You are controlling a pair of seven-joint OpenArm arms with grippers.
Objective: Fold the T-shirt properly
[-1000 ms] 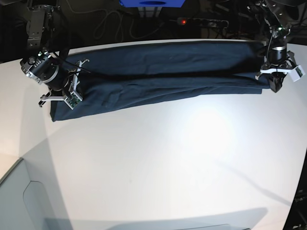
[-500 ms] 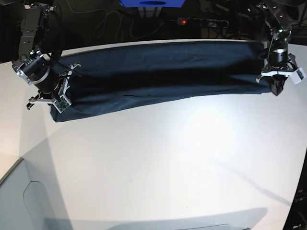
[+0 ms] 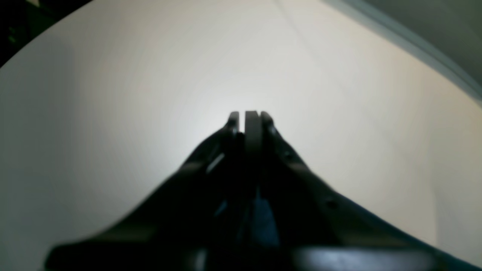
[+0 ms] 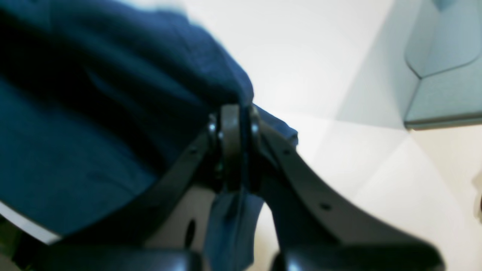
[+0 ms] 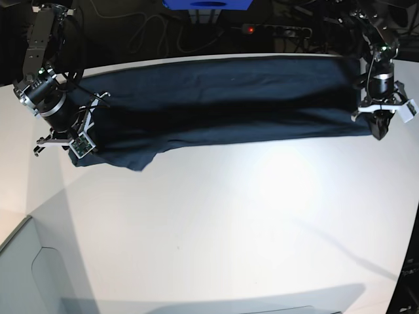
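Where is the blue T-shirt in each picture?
Base: T-shirt stretched across the far table, between both grippers.
Right wrist: fills the left side, pinched in the right gripper.
Left wrist: only a blue sliver between the jaws.
Shared landmark: the white table.

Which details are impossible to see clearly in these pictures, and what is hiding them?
- T-shirt neck label: base view, folded cloth covers it.
- Left gripper: left wrist view, blurred and dark; cloth between the shut fingers not discernible.
- Right gripper: right wrist view, blurred; which part of the shirt it pinches is unclear.
- Shirt's far edge: base view, lost against the dark background.
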